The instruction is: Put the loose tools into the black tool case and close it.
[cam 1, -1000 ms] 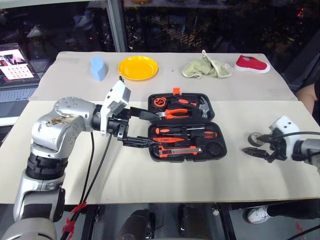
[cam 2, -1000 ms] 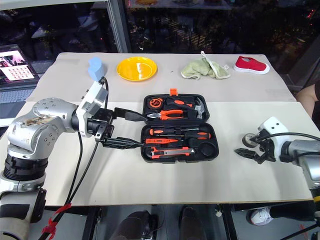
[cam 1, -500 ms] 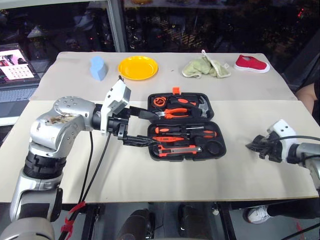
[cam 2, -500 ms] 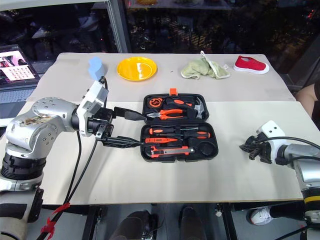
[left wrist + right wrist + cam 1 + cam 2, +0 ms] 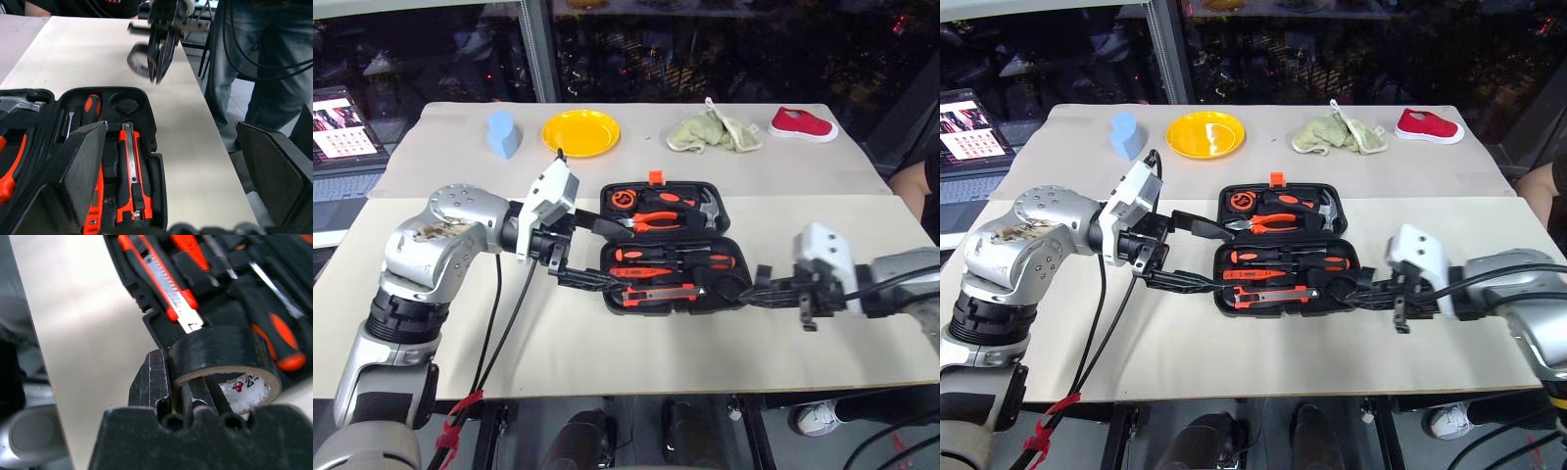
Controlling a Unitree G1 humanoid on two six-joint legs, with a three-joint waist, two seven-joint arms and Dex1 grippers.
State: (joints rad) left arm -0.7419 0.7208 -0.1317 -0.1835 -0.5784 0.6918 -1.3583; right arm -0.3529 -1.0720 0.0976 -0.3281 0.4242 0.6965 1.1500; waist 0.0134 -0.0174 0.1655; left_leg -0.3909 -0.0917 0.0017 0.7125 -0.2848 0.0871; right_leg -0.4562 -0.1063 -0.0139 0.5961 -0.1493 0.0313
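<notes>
- Right gripper [image 5: 178,382] is clamped on the tape roll [image 5: 225,357], one finger inside its core, one outside.
- It has swung in from the open table and carries the roll at the right end of the black tool case [image 5: 724,220], which lies open mid-table.
- Left gripper [image 5: 597,257] stays spread wide at the case's left edge, holding nothing.
- Utility knife [image 5: 131,176] sits in its recess.

- Left gripper [image 5: 181,181]: two black fingers spread wide, over the open black tool case [image 5: 156,205].
- Utility knife [image 5: 131,178] seated in a recess; screwdriver [image 5: 91,105] alongside; round recess [image 5: 126,104] empty.
- Right gripper [image 5: 159,54] beyond case edge, above table [image 5: 205,147], clamped on tape roll [image 5: 139,59].
- Person's jeans [image 5: 259,58] behind.
</notes>
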